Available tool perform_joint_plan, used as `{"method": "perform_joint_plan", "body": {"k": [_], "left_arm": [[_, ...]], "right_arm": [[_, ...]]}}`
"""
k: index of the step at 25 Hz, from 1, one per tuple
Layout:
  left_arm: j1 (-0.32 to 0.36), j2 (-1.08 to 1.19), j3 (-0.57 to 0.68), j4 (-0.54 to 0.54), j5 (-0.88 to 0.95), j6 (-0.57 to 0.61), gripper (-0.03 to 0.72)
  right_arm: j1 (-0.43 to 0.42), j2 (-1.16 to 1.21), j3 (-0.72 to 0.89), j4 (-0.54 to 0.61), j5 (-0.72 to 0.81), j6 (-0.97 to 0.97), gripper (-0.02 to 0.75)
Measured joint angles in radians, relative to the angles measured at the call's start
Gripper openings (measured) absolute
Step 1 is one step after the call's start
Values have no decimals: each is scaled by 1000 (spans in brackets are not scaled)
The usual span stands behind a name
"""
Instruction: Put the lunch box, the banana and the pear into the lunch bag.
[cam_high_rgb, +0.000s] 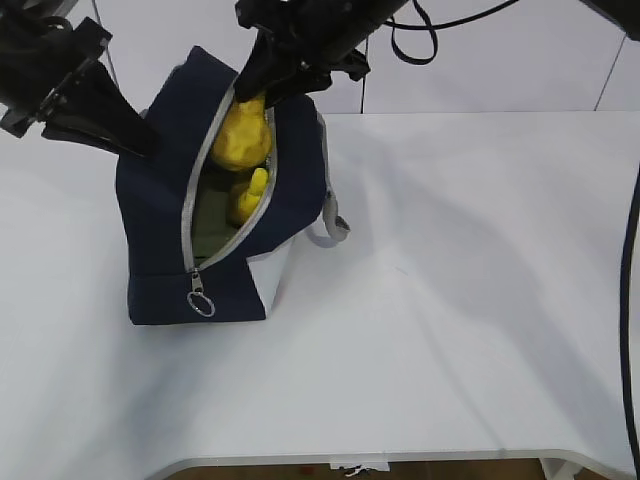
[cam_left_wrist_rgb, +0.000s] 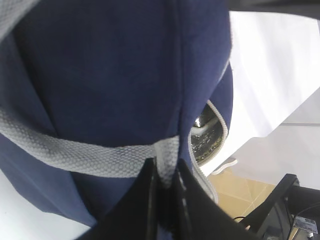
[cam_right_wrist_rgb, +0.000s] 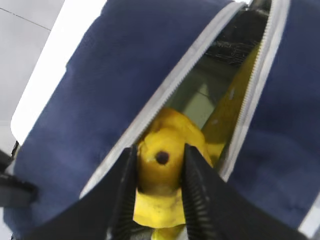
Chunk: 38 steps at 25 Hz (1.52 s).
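Item one, the pear (cam_right_wrist_rgb: 162, 172): yellow, blotched, its dark tip facing my right wrist camera; my right fingers (cam_right_wrist_rgb: 159, 167) were clamped on its two sides, holding it in the open mouth of the lunch bag (cam_high_rgb: 160, 200). I judged it light, firm but easily bruised, its skin smooth enough to slip, so a moderate hold across the narrow neck suited it. Item two, the banana (cam_right_wrist_rgb: 227, 107): already inside the bag, lying along the zipper edge below the pear. Item three, the lunch box (cam_right_wrist_rgb: 200, 97): a pale green surface at the bag's bottom, taken to be its lid. Item four, the bag: soft navy fabric, standing on the white counter (cam_high_rgb: 450, 300); my left fingers (cam_left_wrist_rgb: 165, 190) were pinched closed on its grey handle (cam_left_wrist_rgb: 100, 157), keeping the floppy side up.
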<state>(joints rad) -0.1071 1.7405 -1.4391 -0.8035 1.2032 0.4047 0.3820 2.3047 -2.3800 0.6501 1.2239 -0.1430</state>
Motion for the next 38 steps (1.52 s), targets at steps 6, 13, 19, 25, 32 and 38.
{"method": "perform_joint_plan", "body": {"k": [6, 13, 19, 25, 32, 38], "left_arm": [[0, 0, 0, 0, 0, 0, 13], [0, 0, 0, 0, 2, 0, 13], [0, 0, 0, 2, 2, 0, 13], [0, 0, 0, 12, 2, 0, 13], [0, 0, 0, 21, 3, 0, 13], [0, 0, 0, 23, 5, 0, 13]], "right_arm": [[30, 9, 0, -1, -34, -4, 302], [29, 6, 0, -73, 7, -6, 574], [29, -42, 0, -314, 25, 19, 552], [25, -46, 44, -388, 25, 59, 549], [25, -46, 148, -378, 27, 63, 547], [25, -32, 149, -305, 27, 49, 256]]}}
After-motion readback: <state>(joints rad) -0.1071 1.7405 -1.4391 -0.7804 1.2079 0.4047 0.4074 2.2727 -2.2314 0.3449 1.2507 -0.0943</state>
